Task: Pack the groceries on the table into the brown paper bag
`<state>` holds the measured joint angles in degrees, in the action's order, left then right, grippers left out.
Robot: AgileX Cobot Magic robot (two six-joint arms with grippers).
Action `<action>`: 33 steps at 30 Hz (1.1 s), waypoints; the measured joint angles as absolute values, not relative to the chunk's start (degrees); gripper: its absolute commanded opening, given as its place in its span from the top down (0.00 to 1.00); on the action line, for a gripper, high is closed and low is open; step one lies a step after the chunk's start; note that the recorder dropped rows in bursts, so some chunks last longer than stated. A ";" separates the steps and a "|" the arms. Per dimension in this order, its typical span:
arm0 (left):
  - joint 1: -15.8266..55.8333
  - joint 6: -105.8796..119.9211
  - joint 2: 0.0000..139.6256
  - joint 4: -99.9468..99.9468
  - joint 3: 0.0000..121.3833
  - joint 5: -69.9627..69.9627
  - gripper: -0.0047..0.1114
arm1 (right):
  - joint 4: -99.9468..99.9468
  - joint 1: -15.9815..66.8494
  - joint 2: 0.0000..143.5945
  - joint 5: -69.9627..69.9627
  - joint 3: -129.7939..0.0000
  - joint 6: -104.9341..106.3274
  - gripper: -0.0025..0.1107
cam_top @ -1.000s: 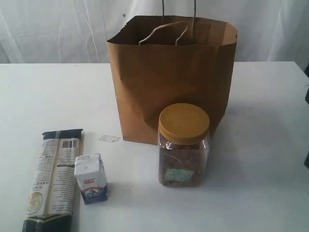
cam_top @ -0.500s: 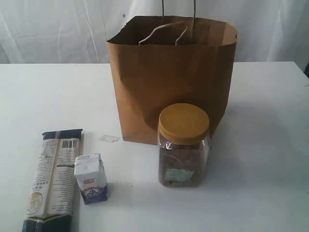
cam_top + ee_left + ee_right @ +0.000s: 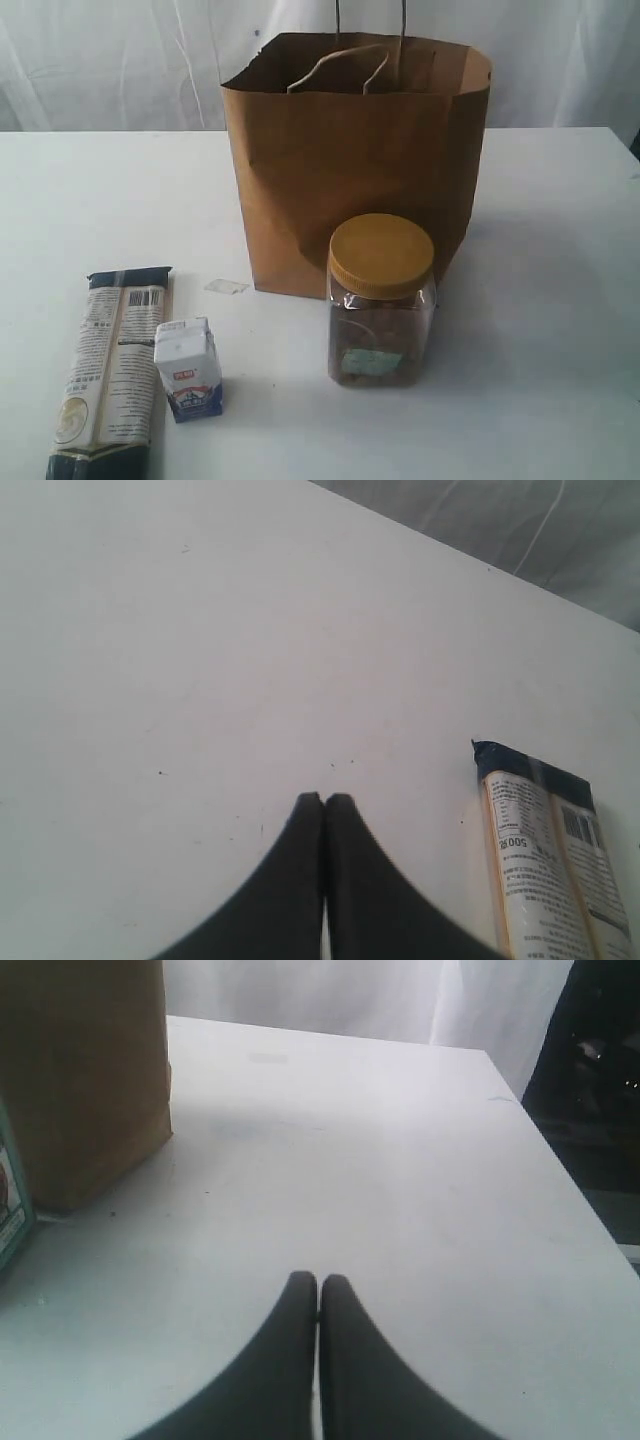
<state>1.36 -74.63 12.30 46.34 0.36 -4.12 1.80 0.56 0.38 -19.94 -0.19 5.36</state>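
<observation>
Both the left end effector (image 3: 323,798) and the right end effector (image 3: 318,1278) are hovering pressed shut and empty over the bench (image 3: 540,350), while the pasta packet (image 3: 110,370) near the left one, the white carton (image 3: 188,368) and the yellow-lidded jar (image 3: 381,300) are still lying outside the brown paper bag (image 3: 355,170) near the right one, so the packing seems to me unfinished.

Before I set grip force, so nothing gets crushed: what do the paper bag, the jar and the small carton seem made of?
Brown paper bag: matte kraft paper, creased, with twisted paper handles. Yellow-lidded clear jar: probably glossy clear plastic, given its squared see-through walls, under a matte yellow lid; glass possible. Small white carton: seemingly coated paperboard, folded edges and printed faces.
</observation>
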 measured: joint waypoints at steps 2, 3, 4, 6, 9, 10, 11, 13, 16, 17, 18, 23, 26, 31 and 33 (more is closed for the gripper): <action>1.36 -74.63 12.30 46.34 0.36 -4.12 0.96 | 1.80 0.56 0.38 -19.94 -0.19 5.36 0.98; 1.36 -74.63 12.30 46.34 0.36 -4.12 0.96 | 1.80 0.56 0.38 -19.94 -0.19 5.36 0.98; 1.36 -74.63 12.30 46.34 0.36 -4.12 0.96 | 1.80 0.56 0.38 -19.94 -0.19 5.36 0.98; 1.36 -74.63 12.30 46.34 0.36 -4.12 0.96 | 1.91 0.56 0.38 -19.94 -0.19 5.36 0.98; 1.36 -74.63 12.30 46.34 0.36 -4.12 0.96 | 1.91 0.56 0.38 -19.94 -0.19 5.47 0.98; 1.36 -74.63 12.30 46.34 0.36 -4.12 0.96 | 2.03 0.56 0.38 -19.94 -0.19 5.47 0.98; 1.36 -74.63 12.30 46.34 0.36 -4.12 0.96 | 2.03 0.56 0.38 -19.94 -0.19 5.47 0.98; 1.36 -74.63 12.30 46.34 0.36 -4.12 0.96 | 2.03 0.56 0.38 -19.94 -0.19 5.47 0.98; 1.36 -74.63 12.30 46.34 0.27 -2.54 0.96 | 2.16 0.56 0.38 -19.94 -0.19 5.47 0.98; 1.36 -74.51 12.30 46.34 0.14 0.00 0.96 | 2.26 0.56 0.38 -19.94 -0.19 5.47 0.98; 1.36 -73.54 12.30 46.34 0.03 3.46 0.96 | 2.26 0.56 0.38 -19.94 -0.19 5.47 0.98; 1.36 -55.20 12.30 43.53 1.54 24.49 0.96 | 2.26 0.56 0.38 -19.94 -0.19 5.47 0.98; 1.36 -35.43 12.17 41.47 4.11 38.73 0.96 | 2.26 0.56 0.38 -20.03 -0.19 5.47 0.98; 1.36 -23.32 12.17 45.46 10.93 49.44 0.96 | 2.26 0.56 0.38 -20.03 -0.19 5.47 0.98; 1.36 -26.19 12.17 51.45 13.04 44.07 0.96 | 2.26 0.56 0.38 -20.03 -0.19 5.47 0.98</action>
<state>1.36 -26.19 12.17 51.45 13.04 44.07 2.26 0.56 0.38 -20.03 -0.19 5.47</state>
